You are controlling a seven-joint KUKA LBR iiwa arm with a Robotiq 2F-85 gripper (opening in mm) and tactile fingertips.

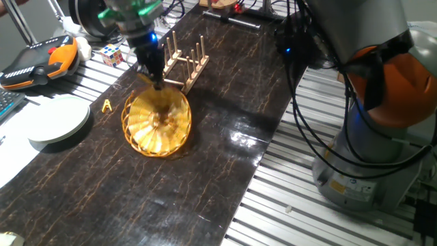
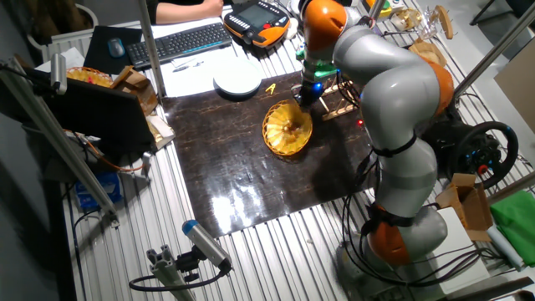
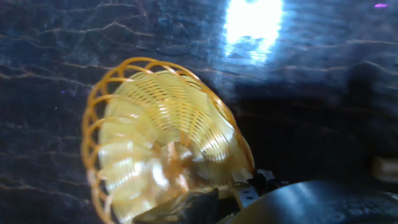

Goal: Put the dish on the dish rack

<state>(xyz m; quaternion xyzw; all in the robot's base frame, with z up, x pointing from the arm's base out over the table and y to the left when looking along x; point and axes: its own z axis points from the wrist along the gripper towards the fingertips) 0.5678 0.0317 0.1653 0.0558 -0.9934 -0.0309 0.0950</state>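
Observation:
The dish (image 1: 157, 123) is a golden-yellow woven wicker basket-dish, tipped up on edge with its hollow facing the camera and its lower rim near the dark tabletop. My gripper (image 1: 156, 83) is shut on its upper rim. The light-wood dish rack (image 1: 183, 63) with upright pegs stands just behind the dish and to the right. In the other fixed view the dish (image 2: 287, 128) hangs under the gripper (image 2: 308, 96), next to the rack (image 2: 338, 102). In the hand view the dish (image 3: 161, 143) fills the left middle, and a fingertip (image 3: 249, 194) shows at its rim.
A plain white plate (image 1: 60, 121) lies at the table's left edge. A small yellow object (image 1: 106, 105) lies between the plate and the dish. A colour cube (image 1: 113, 55) and an orange teach pendant (image 1: 41, 60) lie behind. The robot base (image 1: 369, 137) stands at the right.

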